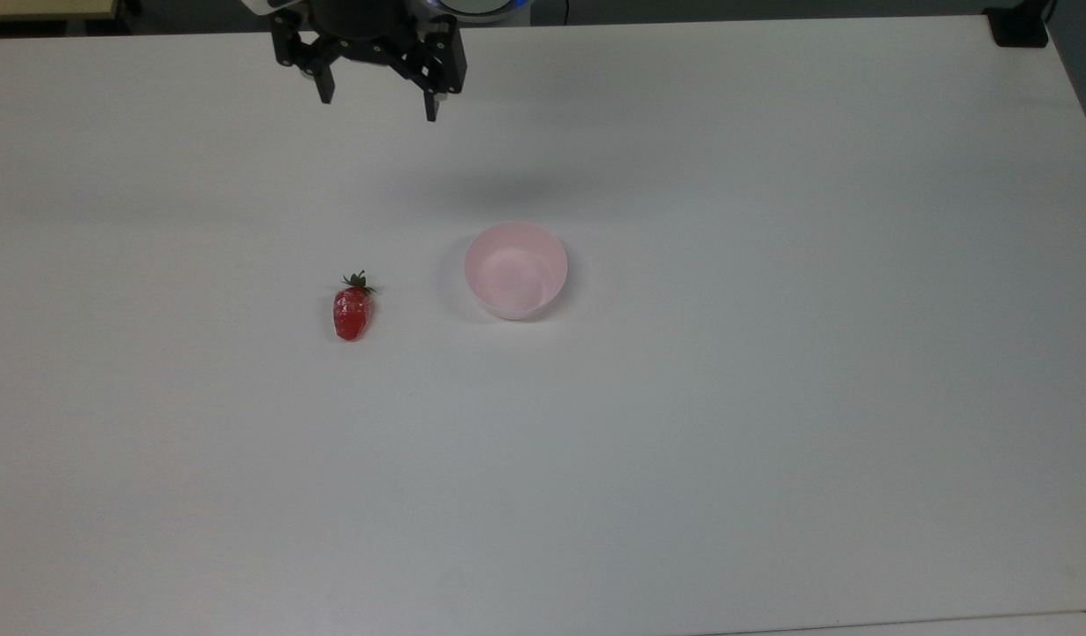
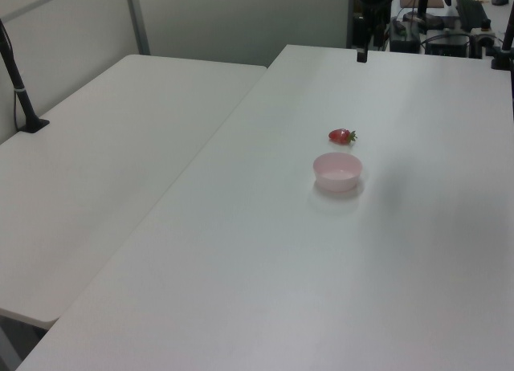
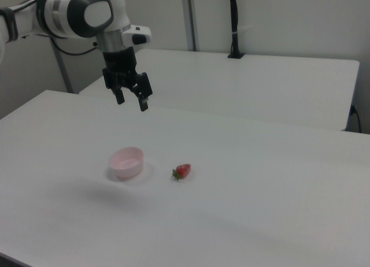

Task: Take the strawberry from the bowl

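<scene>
The red strawberry (image 1: 352,311) (image 2: 341,136) (image 3: 182,171) with its green cap lies on the white table (image 1: 772,397), outside the bowl, to the top view's left of it. The pale pink bowl (image 1: 515,269) (image 2: 337,171) (image 3: 126,162) stands upright with nothing inside. My gripper (image 1: 379,102) (image 3: 132,101) hangs high above the table near the top view's upper edge, open, with nothing between its fingers, far from both the strawberry and the bowl.
A second white table (image 2: 104,186) adjoins in the left view's left. A black post (image 2: 18,82) stands on it. A black mount (image 1: 1020,26) sits at the top view's upper right corner.
</scene>
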### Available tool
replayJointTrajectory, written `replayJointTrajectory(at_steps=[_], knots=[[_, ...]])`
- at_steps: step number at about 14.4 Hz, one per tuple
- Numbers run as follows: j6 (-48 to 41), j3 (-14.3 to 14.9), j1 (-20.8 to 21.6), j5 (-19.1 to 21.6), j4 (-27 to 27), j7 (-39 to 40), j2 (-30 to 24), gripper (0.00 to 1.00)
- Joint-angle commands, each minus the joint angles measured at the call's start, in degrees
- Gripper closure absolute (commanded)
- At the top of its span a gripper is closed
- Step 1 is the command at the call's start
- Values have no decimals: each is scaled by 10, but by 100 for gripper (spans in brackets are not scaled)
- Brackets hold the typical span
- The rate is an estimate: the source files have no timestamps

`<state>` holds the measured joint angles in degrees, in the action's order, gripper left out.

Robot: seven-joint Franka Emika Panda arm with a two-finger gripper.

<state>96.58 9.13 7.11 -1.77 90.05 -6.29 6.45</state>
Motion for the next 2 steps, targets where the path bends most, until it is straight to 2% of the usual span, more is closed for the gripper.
replayJointTrajectory(at_steps=[1,2], knots=[[0,2,4,-10,17,-14,-9,0],[0,2,4,-10,17,-13,-9,0]])
